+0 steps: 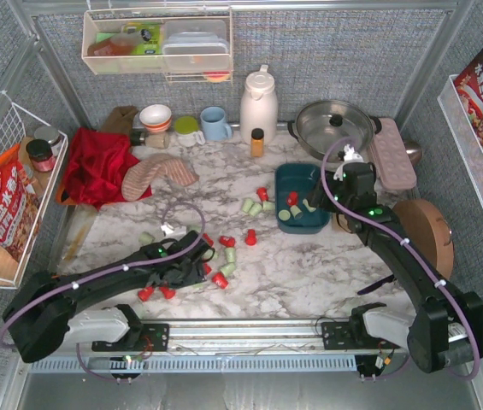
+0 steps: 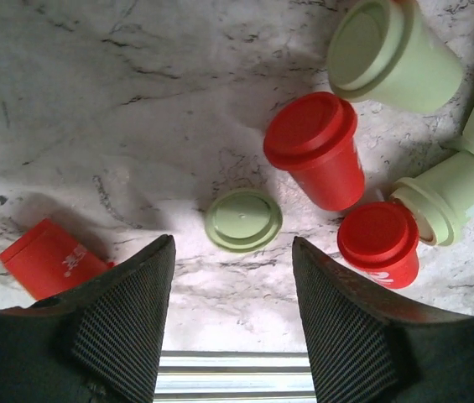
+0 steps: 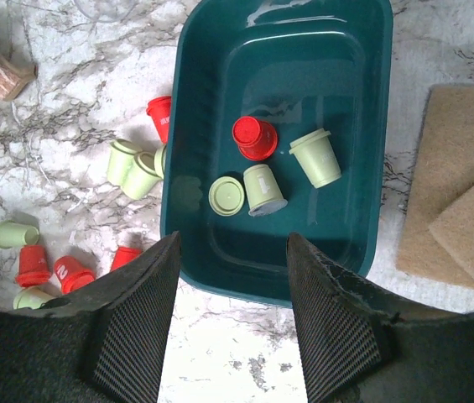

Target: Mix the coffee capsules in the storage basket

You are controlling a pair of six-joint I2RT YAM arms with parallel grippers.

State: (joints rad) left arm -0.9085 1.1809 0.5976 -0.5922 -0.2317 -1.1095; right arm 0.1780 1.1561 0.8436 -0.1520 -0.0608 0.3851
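The left gripper (image 2: 232,249), jaws wide and empty, faced a green capsule (image 2: 242,220) standing on end just ahead, centred between them; the right gripper (image 3: 232,243), part-open and empty, hung above the basket (image 3: 304,84) holding four capsules (image 3: 254,138).

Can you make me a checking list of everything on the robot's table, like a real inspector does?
Surface: marble table, no spills seen.
Job's things: teal storage basket holds four coffee capsules, one red and three green; many more lie scattered on the table.
Clutter: red cloth, white jug, lidded pan, blue mug, amber bottle.
Grippers: left gripper open, low over loose capsules; right gripper open, above the basket's right side, holding nothing.
Cables: a purple cable runs along each arm.
Surroundings: wire rack with a snack bag on the left; wall shelf at the back.
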